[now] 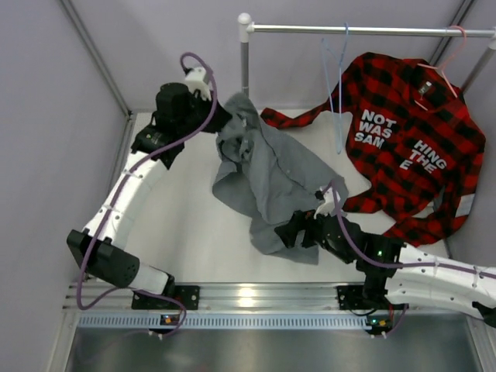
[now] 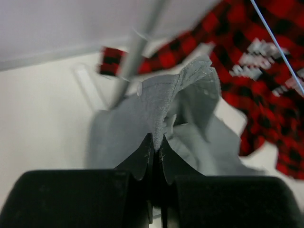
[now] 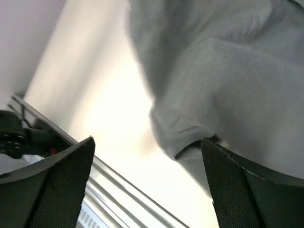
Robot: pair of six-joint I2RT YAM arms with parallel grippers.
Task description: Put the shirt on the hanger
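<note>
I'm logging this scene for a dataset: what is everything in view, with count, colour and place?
shirt: one, grey-green, crumpled mid-table, top pinched up
hanger: one, light-blue wire, hanging bare from the rail
plaid shirt: one, red-and-black with white lettering, at right on the pink hanger
pink hanger: one, pink, hooked on the rail's right end
rail: one, silvery bar on a post, far side
table: one, white, beneath it all
left gripper: one, black, shut on the shirt's top
right gripper: one, black, open at the shirt's near edge
</note>
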